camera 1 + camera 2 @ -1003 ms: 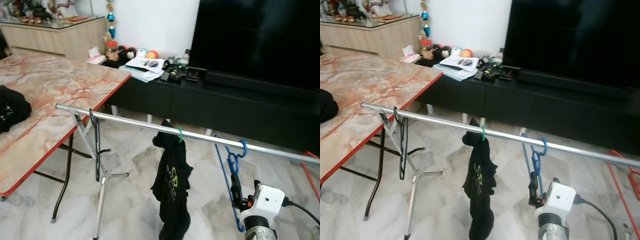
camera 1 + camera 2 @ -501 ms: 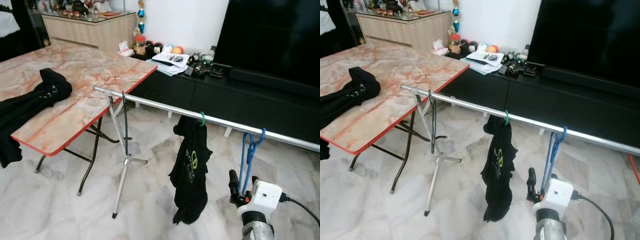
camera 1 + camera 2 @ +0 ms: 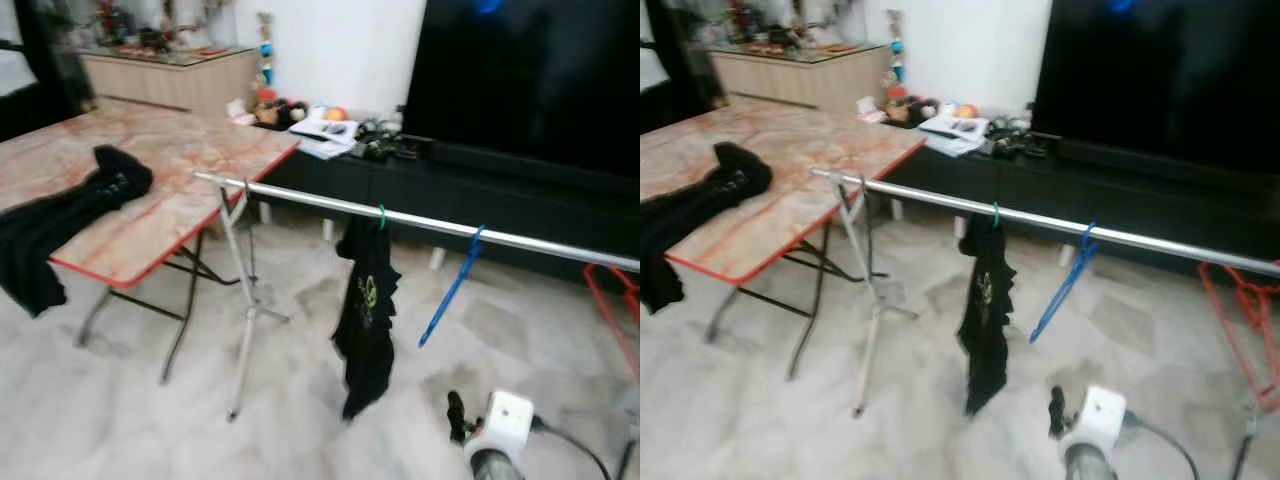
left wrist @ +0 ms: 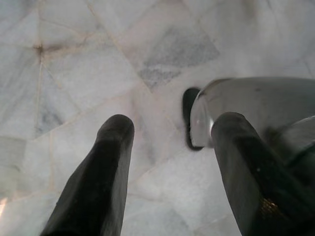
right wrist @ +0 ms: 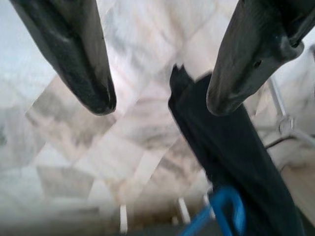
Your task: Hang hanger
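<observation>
Change: blue hanger now swings tilted from the rail, free of the right fingers.
Right fingers: spread wide, empty, lower right of frame.
Left fingers: apart, empty, over marble floor.
Rail: black shirt hangs mid-frame.
Surface: upper left.

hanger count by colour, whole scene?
Green hanger: 1
Blue hanger: 1
Red hanger: 1
Black hanger: 1
Total: 4
</observation>
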{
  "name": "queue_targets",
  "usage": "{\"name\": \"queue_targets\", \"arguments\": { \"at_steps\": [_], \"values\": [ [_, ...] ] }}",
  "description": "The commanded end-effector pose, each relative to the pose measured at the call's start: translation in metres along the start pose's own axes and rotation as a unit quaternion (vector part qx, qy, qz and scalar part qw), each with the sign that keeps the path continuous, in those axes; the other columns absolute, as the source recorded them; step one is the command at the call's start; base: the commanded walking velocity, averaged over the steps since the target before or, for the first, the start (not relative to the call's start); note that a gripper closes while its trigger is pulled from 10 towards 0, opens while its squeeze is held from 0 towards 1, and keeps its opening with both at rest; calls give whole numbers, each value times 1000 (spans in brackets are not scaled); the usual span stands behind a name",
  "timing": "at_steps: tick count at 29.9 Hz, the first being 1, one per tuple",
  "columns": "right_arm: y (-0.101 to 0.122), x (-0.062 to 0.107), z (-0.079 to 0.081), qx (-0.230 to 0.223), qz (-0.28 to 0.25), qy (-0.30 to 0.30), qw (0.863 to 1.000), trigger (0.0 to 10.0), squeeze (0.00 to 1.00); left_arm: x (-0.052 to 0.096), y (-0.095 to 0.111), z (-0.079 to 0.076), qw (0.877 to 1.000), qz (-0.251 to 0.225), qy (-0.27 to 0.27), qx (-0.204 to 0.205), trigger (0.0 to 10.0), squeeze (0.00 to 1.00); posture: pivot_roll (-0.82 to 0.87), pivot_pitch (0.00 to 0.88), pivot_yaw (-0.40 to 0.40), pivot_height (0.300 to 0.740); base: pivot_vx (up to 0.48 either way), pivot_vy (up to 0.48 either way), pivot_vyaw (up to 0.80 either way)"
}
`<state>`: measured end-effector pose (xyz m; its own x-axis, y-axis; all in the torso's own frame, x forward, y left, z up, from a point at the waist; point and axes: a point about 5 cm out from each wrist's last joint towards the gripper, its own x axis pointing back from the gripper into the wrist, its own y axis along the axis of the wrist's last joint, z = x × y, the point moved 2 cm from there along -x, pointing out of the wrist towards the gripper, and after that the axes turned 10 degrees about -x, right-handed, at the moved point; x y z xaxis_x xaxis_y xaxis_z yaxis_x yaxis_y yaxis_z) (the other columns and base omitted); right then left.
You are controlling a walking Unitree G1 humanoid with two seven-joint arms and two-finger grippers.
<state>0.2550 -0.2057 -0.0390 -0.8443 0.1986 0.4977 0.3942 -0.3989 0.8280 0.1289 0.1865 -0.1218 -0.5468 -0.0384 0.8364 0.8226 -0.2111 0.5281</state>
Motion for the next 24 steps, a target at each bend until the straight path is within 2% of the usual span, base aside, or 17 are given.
{"name": "queue_targets", "arguments": {
  "at_steps": [1, 2, 3, 6, 11, 14, 16, 24],
  "values": [
    [-11, -1, 1, 13, 32, 0, 999, 10000, 0, -1, 1, -15, 999, 4, -31, -13, 10000, 0, 76, 0, -24, 740, 0, 0, 0],
    [-11, -1, 1, 13, 32, 0, 999, 10000, 0, -1, 1, -15, 999, 4, -31, -13, 10000, 0, 76, 0, -24, 740, 0, 0, 0],
    [-21, 1, -1, 21, 57, -2, 998, 10000, 0, -1, 1, -14, 999, 4, -32, -14, 10000, 0, 79, 0, -23, 740, 0, 0, -800],
    [-49, 11, -21, -45, 115, -60, 991, 10000, 0, -1, 2, -14, 999, 3, -31, -12, 10000, 0, 97, 0, -21, 740, 0, 0, -800],
    [-72, 23, -29, -1, 160, -60, 985, 10000, 0, -1, 2, -13, 999, 6, -28, -15, 10000, 0, 96, 0, -16, 740, 0, 0, -773],
    [-78, 27, -33, 2, 167, -60, 984, 10000, 0, -2, 3, -12, 999, 6, -28, -16, 10000, 0, 93, 0, -15, 740, 0, 0, -763],
    [-82, 31, -40, 5, 175, -71, 982, 10000, 0, -2, 3, -12, 999, 7, -28, -16, 10000, 0, 92, 0, -14, 740, 0, 0, -759],
    [-82, 33, -49, -2, 176, -83, 981, 10000, 0, -2, 2, -12, 999, 13, -27, -32, 10000, 0, 78, 0, -3, 740, 0, 0, -753]
  ]
}}
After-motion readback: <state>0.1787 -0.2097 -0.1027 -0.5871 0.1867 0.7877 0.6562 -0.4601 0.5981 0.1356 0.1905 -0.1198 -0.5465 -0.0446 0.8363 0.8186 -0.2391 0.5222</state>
